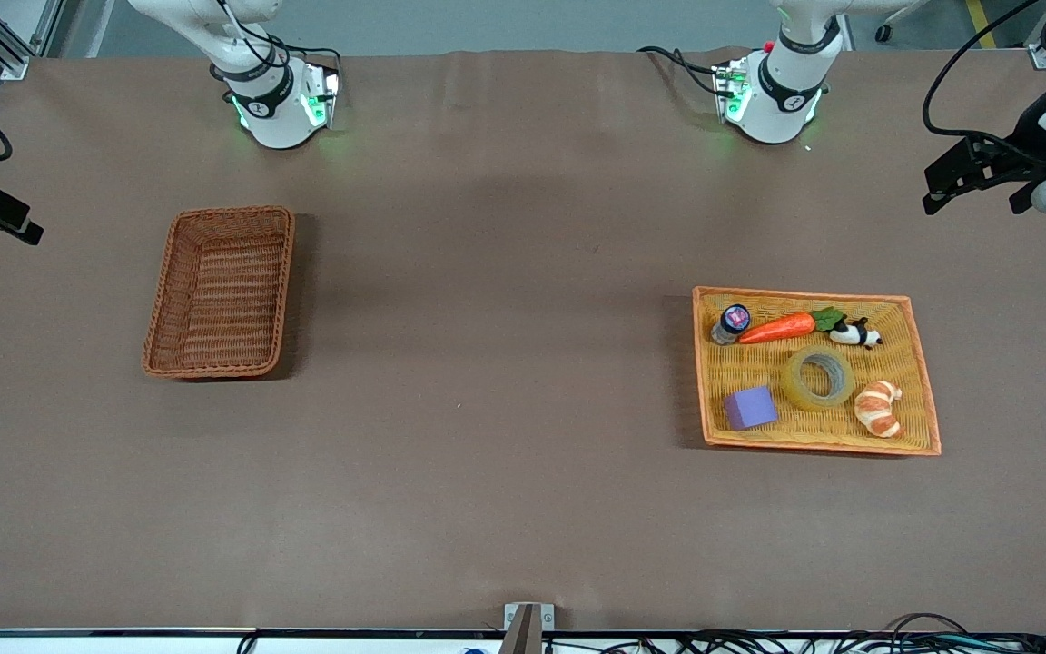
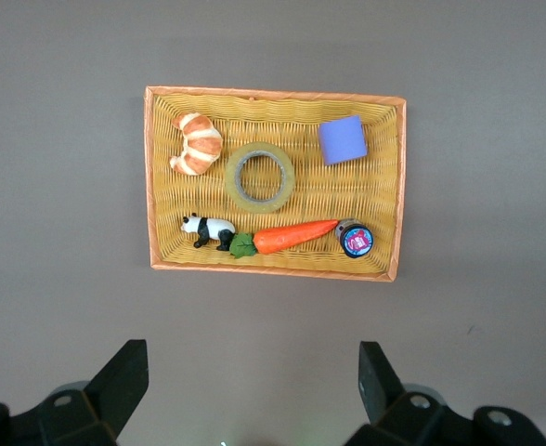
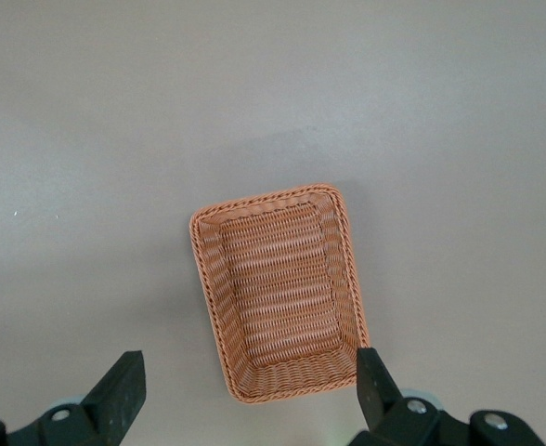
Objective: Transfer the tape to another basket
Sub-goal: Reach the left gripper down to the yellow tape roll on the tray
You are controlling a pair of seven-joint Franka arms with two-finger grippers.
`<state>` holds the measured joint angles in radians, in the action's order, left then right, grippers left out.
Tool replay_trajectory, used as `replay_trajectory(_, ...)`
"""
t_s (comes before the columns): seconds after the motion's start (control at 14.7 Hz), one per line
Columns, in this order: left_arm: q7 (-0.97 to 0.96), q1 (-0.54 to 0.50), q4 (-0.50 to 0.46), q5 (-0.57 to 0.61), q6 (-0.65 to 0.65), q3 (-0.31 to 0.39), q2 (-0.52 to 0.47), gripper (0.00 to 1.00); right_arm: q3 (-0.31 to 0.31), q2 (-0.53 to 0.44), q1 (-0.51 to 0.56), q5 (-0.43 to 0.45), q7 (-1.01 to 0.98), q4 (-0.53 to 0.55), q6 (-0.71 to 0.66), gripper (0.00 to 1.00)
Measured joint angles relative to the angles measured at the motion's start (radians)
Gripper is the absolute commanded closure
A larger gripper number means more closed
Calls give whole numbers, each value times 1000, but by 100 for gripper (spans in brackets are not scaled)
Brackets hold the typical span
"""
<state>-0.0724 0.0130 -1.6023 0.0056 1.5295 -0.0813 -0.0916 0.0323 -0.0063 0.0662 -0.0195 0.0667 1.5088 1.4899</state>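
- Left gripper (image 2: 250,390) hangs high over bare table, fingers spread wide and holding nothing; the orange-yellow tray (image 2: 158,177) lies whole in its wrist view.
- Right gripper (image 3: 245,395) likewise splayed and unladen, up over the basket (image 3: 210,279).
- The tape (image 1: 818,378) lies flat mid-tray, between a purple block (image 1: 750,407) and a croissant (image 1: 879,408), with a carrot (image 1: 777,328) just beside it.
- The basket (image 1: 165,300) sits toward the right arm's end, well apart from the tray; wide open tabletop (image 1: 487,363) lies between.
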Motion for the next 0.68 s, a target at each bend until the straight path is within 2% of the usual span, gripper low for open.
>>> replay_trajectory(0.34, 0, -1, 19, 0, 0, 2, 11, 0, 0, 0, 0, 0, 0, 0, 0, 0)
replay_trajectory(0.55, 9, -9, 31, 0, 3, 5, 82, 0, 0, 0, 0, 0, 0, 0, 0, 0)
replay_trajectory(0.68, 10, -22, 7, 0, 65, 7, 153, 0, 0, 0, 0, 0, 0, 0, 0, 0)
